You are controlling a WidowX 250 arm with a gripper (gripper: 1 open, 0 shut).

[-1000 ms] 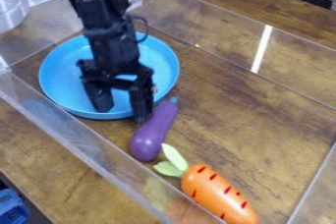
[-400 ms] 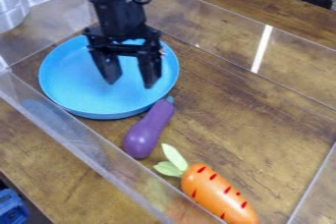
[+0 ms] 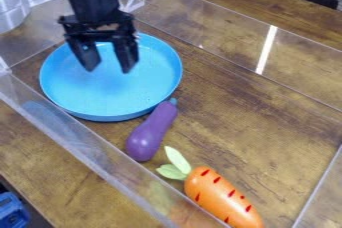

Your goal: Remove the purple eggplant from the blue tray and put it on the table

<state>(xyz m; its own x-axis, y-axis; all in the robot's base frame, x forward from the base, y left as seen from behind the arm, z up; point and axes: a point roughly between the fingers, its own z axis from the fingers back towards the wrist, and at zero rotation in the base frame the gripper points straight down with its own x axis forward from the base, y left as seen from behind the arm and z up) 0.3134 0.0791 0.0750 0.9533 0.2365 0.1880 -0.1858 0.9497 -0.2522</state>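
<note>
The purple eggplant lies on the table, just outside the near right rim of the blue tray, its stem end toward the tray. The tray holds nothing I can see. My gripper hangs above the tray's far left part, its black fingers spread apart and empty. It is well apart from the eggplant.
An orange carrot with green leaves lies on the table near the front, right of the eggplant. Clear acrylic walls run along the front and left edges. Bare wood lies to the right of the tray.
The gripper has risen and moved back and left, from beside the eggplant at the tray's near rim to over the tray's far left. The eggplant stays on the table.
</note>
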